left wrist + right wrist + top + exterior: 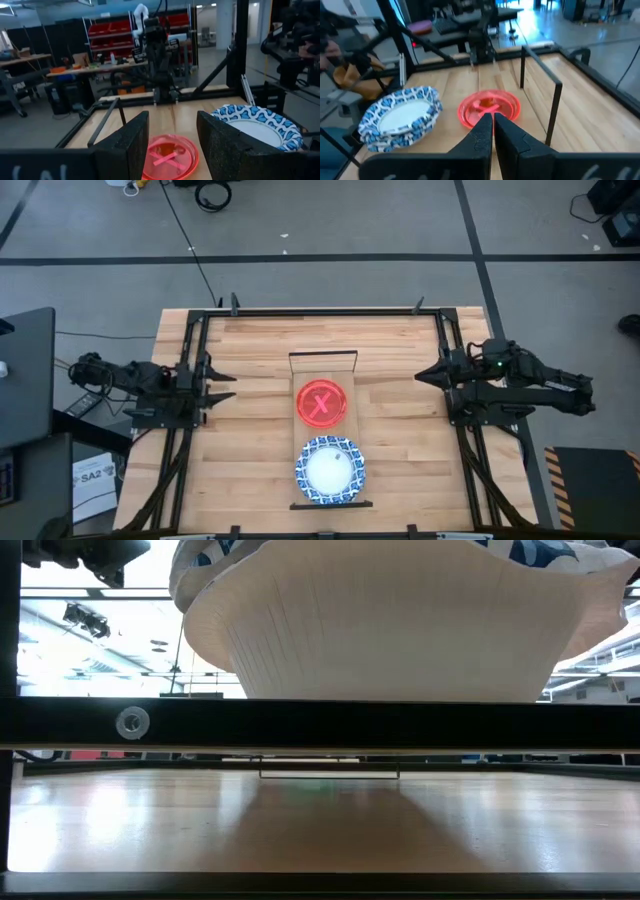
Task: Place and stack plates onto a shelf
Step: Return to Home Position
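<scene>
The shelf (323, 363), a narrow light-wood board with black end rails, lies along the middle of the table. A red-pink plate (321, 402) marked with a pink cross rests flat on it. A white plate with a blue patterned rim (330, 470) sits on the shelf's near end. Both show in the left wrist view (170, 157) (260, 125) and in the right wrist view (490, 106) (400, 117). My left gripper (230, 386) hovers open at the table's left side, pointing level toward the plates. My right gripper (420, 377) hovers shut at the right side.
A black frame (196, 340) runs around the tabletop. In the low view the shelf's near rail (320, 725) crosses the picture, with the underside of the white-and-blue plate (400, 630) above it. Bare wood lies on both sides of the shelf.
</scene>
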Controlling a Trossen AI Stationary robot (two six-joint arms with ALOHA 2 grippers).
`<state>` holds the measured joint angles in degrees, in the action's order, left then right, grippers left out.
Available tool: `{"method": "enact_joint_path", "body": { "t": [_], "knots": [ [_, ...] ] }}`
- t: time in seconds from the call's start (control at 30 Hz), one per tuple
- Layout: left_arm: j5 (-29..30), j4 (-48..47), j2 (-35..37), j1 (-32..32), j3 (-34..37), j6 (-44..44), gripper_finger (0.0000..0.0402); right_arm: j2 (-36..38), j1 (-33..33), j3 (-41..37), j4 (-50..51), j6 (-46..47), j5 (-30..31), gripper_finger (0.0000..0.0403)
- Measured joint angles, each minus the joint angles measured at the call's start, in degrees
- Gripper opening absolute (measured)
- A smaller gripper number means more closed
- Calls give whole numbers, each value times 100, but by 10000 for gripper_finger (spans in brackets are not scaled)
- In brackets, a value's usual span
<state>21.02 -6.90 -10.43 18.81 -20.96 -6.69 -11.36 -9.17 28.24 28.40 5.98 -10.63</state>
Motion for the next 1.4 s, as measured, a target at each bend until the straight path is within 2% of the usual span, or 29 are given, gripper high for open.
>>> {"method": "enact_joint_path", "body": {
  "t": [0.37, 0.5, 0.73, 0.93, 1.03, 1.4],
  "knots": [
    [38, 161, 924, 0, 696, -100, 172, 756, 0, -9, -73, 79, -124, 22],
    [65, 613, 1034, -6, 1019, -352, 172, 859, 0, -252, -735, 134, -193, 22],
    [253, 1641, 1019, -199, 1686, -787, 172, 877, 0, -977, -1858, 140, -698, 22],
    [255, 1686, 1020, -676, 1996, -736, 172, 880, 0, -1555, -2524, 142, -754, 22],
    [253, 1518, 1022, -1004, 2049, -409, 172, 877, 0, -1796, -2749, 145, -754, 22],
    [-1229, 1097, 1018, -1915, 2049, -101, 172, 877, 0, -2420, -3381, 186, -757, 22]
  ]
}}
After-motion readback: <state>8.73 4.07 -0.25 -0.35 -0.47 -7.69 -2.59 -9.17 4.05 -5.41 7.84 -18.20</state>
